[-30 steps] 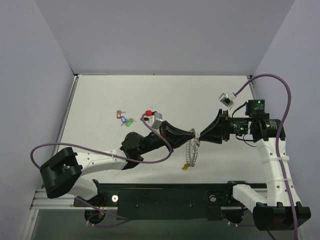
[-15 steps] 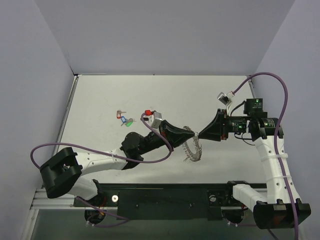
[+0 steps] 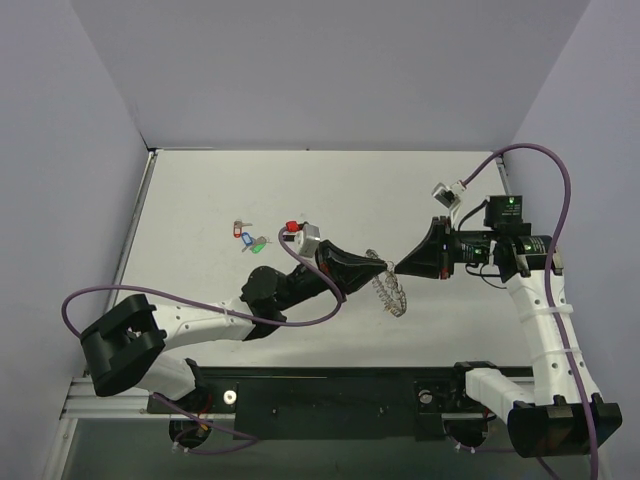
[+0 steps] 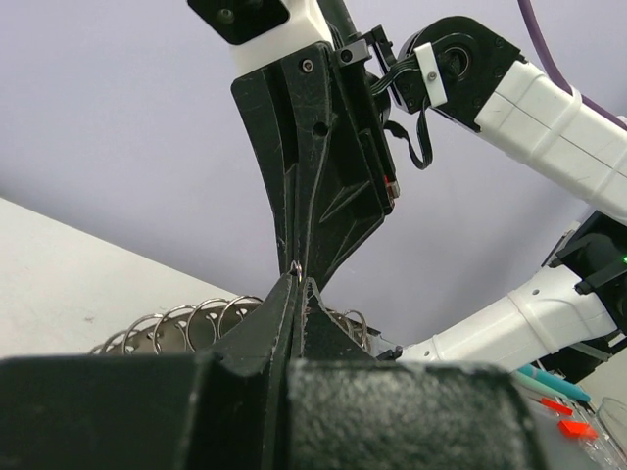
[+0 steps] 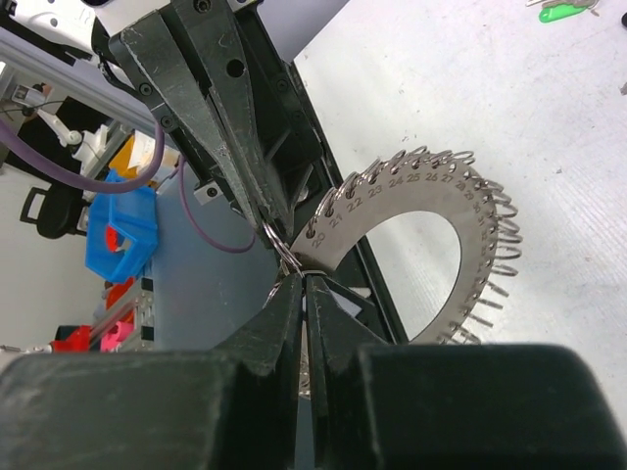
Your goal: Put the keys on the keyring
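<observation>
The keyring [image 3: 392, 292] is a flat silver numbered ring plate fringed with small wire rings, held in the air between the two grippers. My left gripper [image 3: 384, 267] is shut on one of its small rings, and so is my right gripper [image 3: 398, 267], tip to tip. In the right wrist view the plate [image 5: 411, 211] hangs beside my right gripper [image 5: 302, 279]. In the left wrist view my left gripper [image 4: 297, 278] pinches a ring, with more rings [image 4: 167, 328] behind it. Keys with red [image 3: 294, 226], blue [image 3: 244, 238] and green [image 3: 258, 246] tags lie on the table.
The white table [image 3: 200, 200] has grey walls on three sides. A black rail [image 3: 330, 400] runs along the near edge between the arm bases. Purple cables loop from both arms. The green-tagged key also shows in the right wrist view [image 5: 566, 12].
The keyring hung down with a yellow tag at its bottom; now it still hangs down. Both grippers have kept their height and stay tip to tip.
</observation>
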### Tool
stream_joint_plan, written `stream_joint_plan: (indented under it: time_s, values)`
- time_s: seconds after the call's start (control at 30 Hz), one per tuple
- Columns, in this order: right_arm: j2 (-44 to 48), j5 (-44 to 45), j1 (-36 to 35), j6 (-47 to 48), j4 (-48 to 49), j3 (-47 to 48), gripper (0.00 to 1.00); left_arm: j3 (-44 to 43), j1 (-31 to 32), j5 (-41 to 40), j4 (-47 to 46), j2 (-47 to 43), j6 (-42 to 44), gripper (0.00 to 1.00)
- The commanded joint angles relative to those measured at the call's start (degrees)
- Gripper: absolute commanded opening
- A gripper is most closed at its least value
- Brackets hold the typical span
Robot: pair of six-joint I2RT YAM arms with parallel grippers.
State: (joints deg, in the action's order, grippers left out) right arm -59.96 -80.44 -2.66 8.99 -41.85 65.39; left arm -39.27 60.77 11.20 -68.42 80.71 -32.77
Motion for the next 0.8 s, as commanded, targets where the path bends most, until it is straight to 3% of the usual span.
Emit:
stream_joint_plan:
  time_s: [0.0, 0.77]
  values:
    - [-0.3, -2.0, -1.2, -4.6, 5.0, -2.2, 0.00, 0.1, 0.2, -0.5, -9.4, 0.3, 0.2, 0.00]
    - [-0.9, -1.3, -3.2, -17.5, 17.1, -8.3, 0.00, 2.4, 0.1, 0.6, -16.1, 0.2, 5.8, 0.00]
